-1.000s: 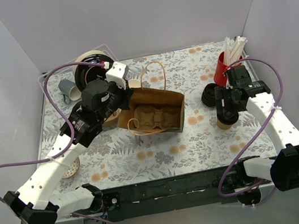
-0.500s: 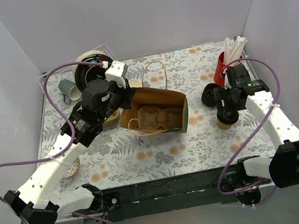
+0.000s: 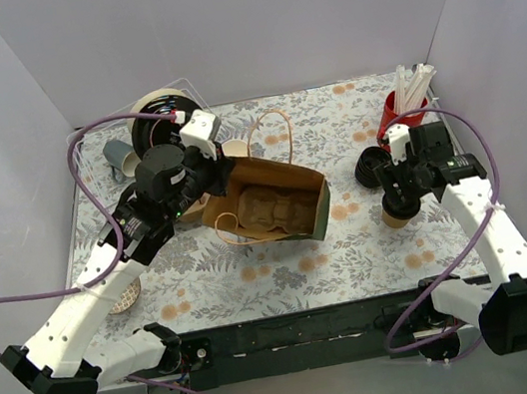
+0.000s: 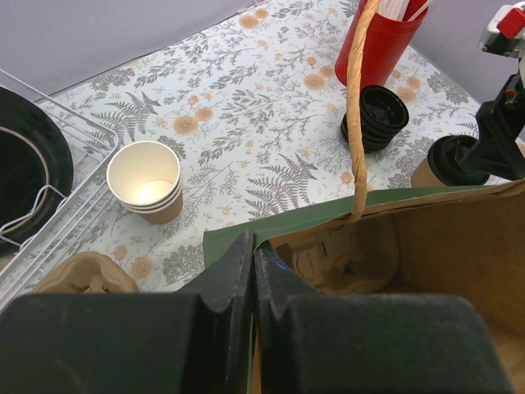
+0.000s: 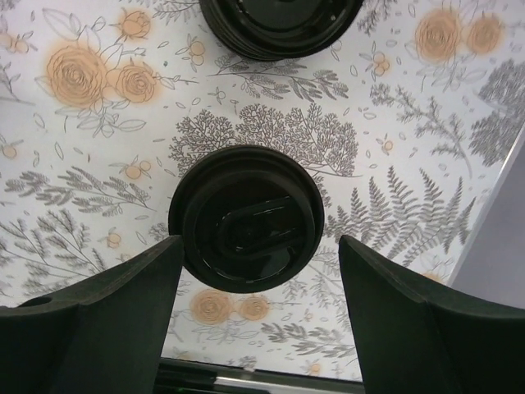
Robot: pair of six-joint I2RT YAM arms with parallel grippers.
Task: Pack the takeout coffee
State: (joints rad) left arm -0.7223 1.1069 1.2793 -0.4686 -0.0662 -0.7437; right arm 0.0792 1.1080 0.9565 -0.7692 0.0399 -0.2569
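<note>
Right tool (image 5: 258,250) open astride takeout coffee (image 5: 246,217), round black lid | left tool (image 4: 252,258) clamps kraft paper bag (image 4: 447,238) rim

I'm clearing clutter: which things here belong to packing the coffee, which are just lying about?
Job: tan paper cup with black lid; green-and-brown paper bag; moulded cardboard carrier inside it.
Lying about: stacked loose black lids; red cup of straws; lidless tan cups.

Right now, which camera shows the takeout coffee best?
Right wrist: the takeout coffee sits centred, its lid clearly visible. Top external shows its tan base and only part of its lid under the right gripper; left wrist shows it small.
</note>
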